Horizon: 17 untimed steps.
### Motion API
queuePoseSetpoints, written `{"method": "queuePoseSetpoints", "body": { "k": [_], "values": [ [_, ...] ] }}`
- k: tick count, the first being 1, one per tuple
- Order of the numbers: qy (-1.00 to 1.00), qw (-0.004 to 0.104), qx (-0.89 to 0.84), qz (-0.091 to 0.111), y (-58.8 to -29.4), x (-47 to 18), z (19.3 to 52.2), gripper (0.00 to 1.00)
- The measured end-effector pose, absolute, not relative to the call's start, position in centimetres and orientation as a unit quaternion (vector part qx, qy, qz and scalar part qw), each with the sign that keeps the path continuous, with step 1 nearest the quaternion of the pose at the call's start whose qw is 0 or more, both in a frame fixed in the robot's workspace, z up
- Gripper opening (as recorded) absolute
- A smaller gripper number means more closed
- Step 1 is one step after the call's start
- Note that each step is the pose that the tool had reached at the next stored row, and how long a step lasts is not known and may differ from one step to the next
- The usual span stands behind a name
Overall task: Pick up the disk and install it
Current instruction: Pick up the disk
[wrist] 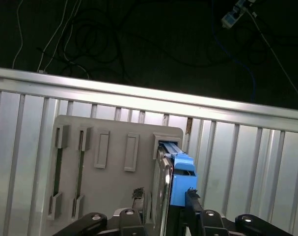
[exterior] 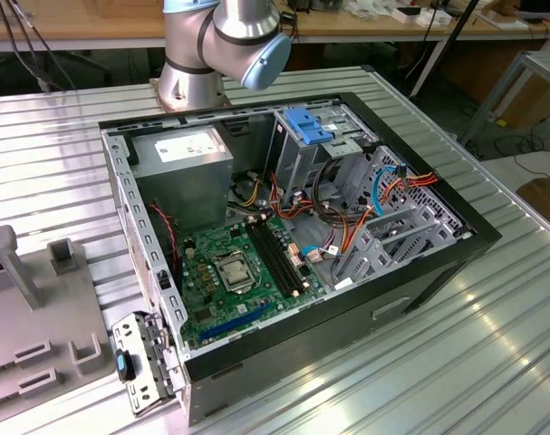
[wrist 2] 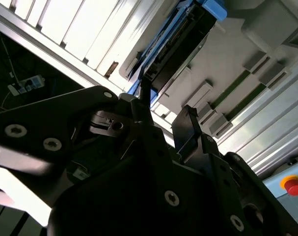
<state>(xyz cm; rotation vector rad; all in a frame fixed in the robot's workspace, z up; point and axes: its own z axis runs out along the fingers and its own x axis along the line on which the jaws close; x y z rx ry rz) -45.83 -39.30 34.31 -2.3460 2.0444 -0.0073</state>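
A: Since the case [exterior: 410, 290] lies open on its side, is the disk [wrist: 182, 174] in yet?

B: No; it stands on edge in a slot [wrist: 161, 142] at the corner of the grey holder [wrist: 114, 196], not lifted; pick-up and fitting both remain.

A: And the gripper [wrist: 164, 195]?

B: Fingers [wrist: 139, 199] spread close by the disk, gripping nothing; slot walls hug it; the table rim [wrist: 139, 96] lies near; cables [exterior: 347, 217] crowd the case.

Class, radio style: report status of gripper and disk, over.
Gripper open, jaws at the disk. Disk upright in grey holder, not gripped. Nothing seen in the way.
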Motion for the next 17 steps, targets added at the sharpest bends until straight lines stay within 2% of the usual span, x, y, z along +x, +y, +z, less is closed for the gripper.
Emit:
{"method": "queuePoseSetpoints", "body": {
  "k": [4,5,17],
  "values": [
    [0.657,0.015,-0.754,-0.002,-39.2,-45.8,34.3,0.47],
    [0.657,0.015,-0.754,-0.002,-38.8,-45.8,34.3,0.53],
    [0.673,0.015,-0.739,-0.002,-38.4,-46.1,33.0,0.53]
  ]
}}
